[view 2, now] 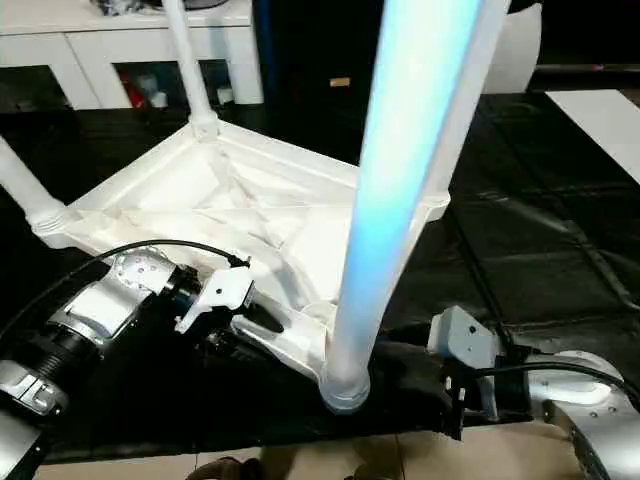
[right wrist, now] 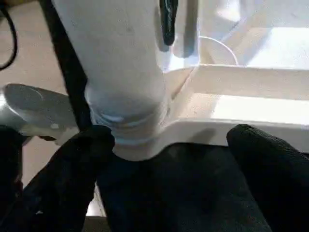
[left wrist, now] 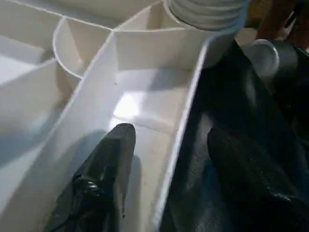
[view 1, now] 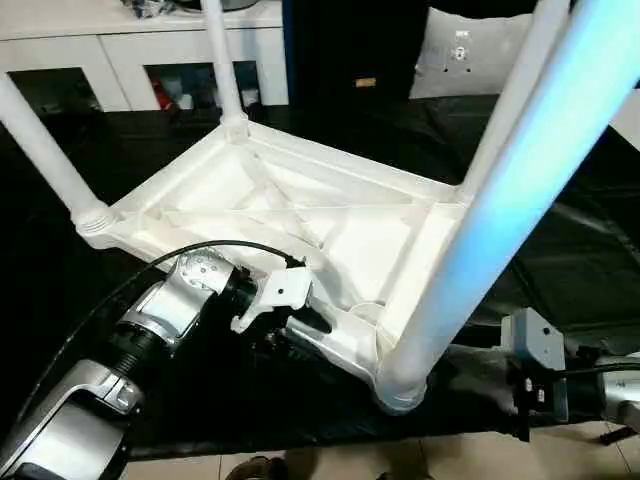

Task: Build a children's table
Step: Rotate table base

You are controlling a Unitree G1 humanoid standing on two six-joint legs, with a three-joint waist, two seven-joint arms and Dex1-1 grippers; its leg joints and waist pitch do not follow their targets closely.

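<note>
Well, the children's table (view 1: 300, 215) was seen lying upside down on the black-covered desk (view 2: 540, 250), ribbed underside up, with all four legs standing in the corner sockets. The near leg (view 1: 500, 220) rose large across the head views, its flared end seated in the near corner socket (view 2: 345, 385) right at the desk's front edge. Two more legs were seen at the far left corner (view 1: 45, 150) and the far corner (view 1: 225, 70), and a fourth at the right corner (view 1: 510, 100).

Over on the left, the left claw (left wrist: 166, 179) was held open astride the table's near rim: one black finger (left wrist: 104, 174) was laid inside the ribbed compartment, the other (left wrist: 246, 183) kept outside on the black cover, with the thin white wall between them. No squeeze on that wall could be made out.

On the right, the right claw (right wrist: 164, 188) was spread wide below the near corner socket, one finger (right wrist: 72, 179) just beside the flared leg end, the other (right wrist: 275, 174) apart under the rim; nothing was gripped. White cabinets (view 1: 120, 50) were seen behind the desk.
</note>
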